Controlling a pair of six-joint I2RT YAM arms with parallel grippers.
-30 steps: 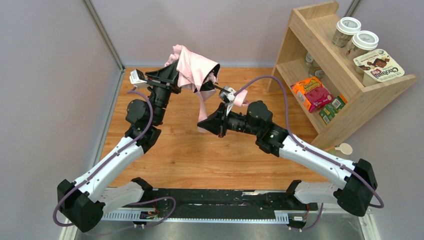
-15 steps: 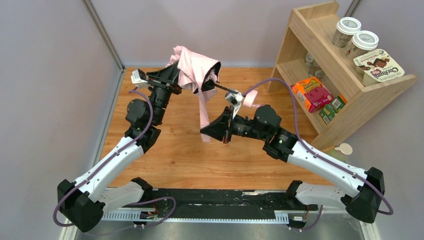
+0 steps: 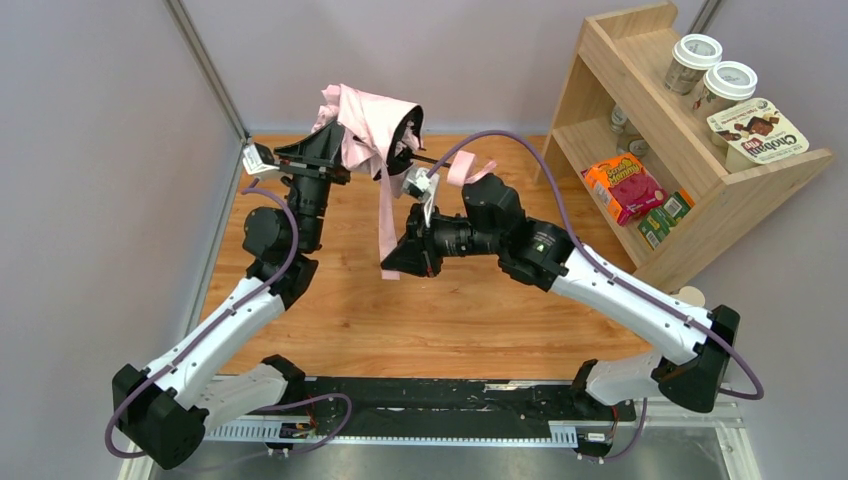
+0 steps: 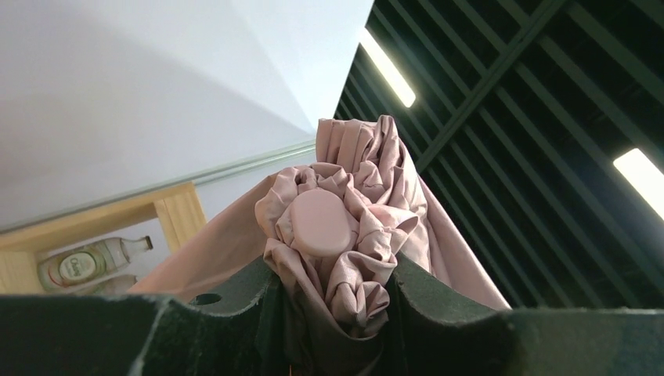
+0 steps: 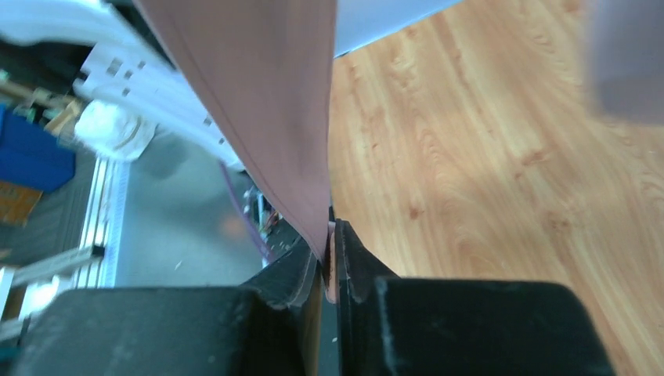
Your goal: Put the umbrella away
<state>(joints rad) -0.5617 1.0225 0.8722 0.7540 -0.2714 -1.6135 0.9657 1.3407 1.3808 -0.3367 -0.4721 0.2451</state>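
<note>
Wood table [image 3: 400,320], grey walls [image 3: 90,150]. My left claw [image 3: 338,152] clenches the bunched pale pink fabric umbrella [image 3: 372,122] aloft at 12 o'clock; my right claw [image 3: 392,267] pinches its dangling pink strap [image 3: 385,215]. Next, I reckon: wind that strap round.

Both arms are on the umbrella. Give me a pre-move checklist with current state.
1. Hold by left gripper on umbrella: ok, fabric is bunched between its fingers.
2. Hold by right gripper on strap: ok, the strap end is pinched.
3. Strap free of snags: ok, it runs straight from the bundle down to the right gripper.
4. Umbrella off the table: ok, it is held in the air.
5. Fabric wrapped tight: not ok, it is loose and crumpled.
6. Strap fastener position: cannot tell.
</note>
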